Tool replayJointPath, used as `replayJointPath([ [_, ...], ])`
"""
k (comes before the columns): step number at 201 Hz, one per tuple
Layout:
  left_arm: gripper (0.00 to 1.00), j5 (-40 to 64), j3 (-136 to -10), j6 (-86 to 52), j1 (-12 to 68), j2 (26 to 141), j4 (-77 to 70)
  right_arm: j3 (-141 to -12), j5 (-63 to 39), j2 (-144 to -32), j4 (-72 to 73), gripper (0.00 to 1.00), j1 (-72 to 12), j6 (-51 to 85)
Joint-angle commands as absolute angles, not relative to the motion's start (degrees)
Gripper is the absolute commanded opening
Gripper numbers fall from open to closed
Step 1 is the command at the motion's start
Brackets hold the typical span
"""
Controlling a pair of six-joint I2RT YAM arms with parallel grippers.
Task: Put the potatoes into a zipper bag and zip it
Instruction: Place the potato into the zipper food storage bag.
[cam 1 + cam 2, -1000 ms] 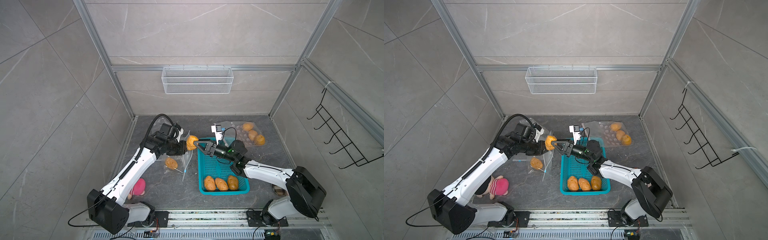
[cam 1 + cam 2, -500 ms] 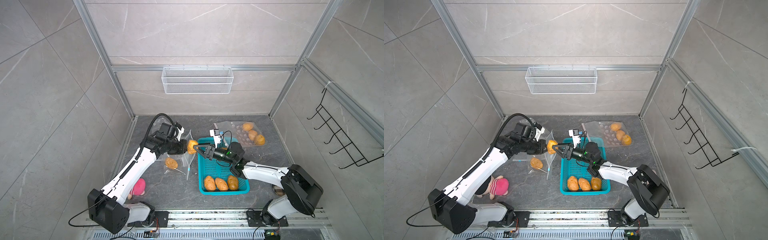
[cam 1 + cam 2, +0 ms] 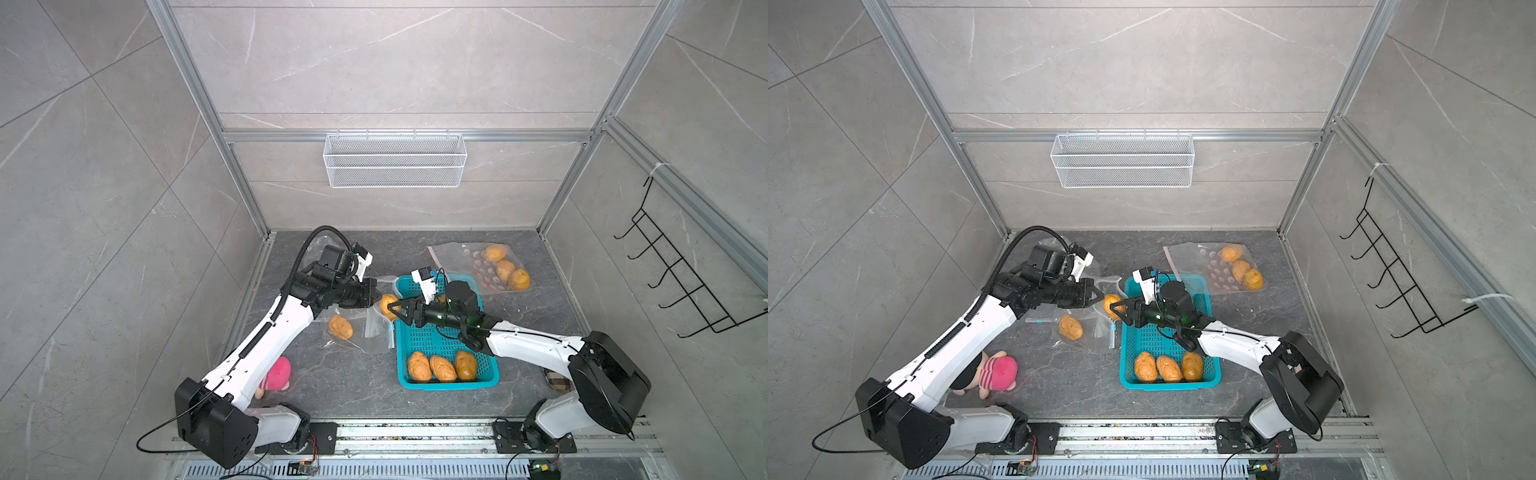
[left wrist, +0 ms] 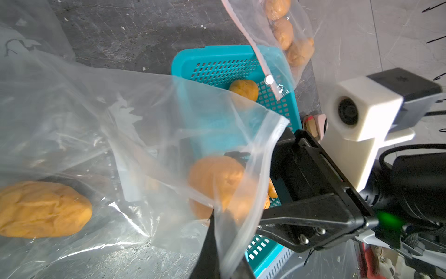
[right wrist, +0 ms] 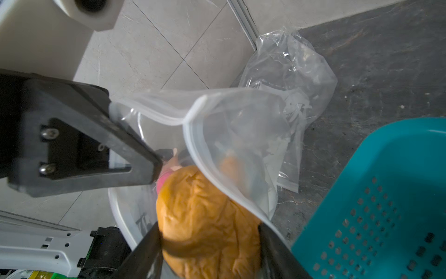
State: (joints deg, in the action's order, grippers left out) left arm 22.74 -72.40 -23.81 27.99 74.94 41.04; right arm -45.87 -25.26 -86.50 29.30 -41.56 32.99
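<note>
- The held potato hangs at the mouth of the zipper bag, partly under its lifted rim, clamped between the jaws of the right gripper.
- The left gripper is pinched tight on the bag's upper rim, so the mouth faces three o'clock.
- One bagged potato lies inside, at eight o'clock of the held one.
- The step in hand looks like insertion. The next move calls for a deeper push toward nine o'clock, then letting go without snagging the film.
- Three basket potatoes wait at the six o'clock end of the teal basket.
- A filled bag lies at one o'clock of the basket.
</note>
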Motion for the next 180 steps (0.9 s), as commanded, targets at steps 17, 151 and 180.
replayJointPath([
  [17,0.0,25.8,-73.5,-22.7,28.0,73.7,38.8,-49.9,-24.5,-85.1,21.7,0.57,-41.8,29.4],
  [151,0.0,25.4,-71.6,-20.6,28.0,74.3,39.3,-55.2,-27.4,-78.2,9.9,0.73,-41.8,19.9],
  [180,0.0,20.9,-72.4,-19.2,27.9,73.1,42.1,-56.0,-30.7,-72.8,8.8,0.73,-41.8,17.6],
])
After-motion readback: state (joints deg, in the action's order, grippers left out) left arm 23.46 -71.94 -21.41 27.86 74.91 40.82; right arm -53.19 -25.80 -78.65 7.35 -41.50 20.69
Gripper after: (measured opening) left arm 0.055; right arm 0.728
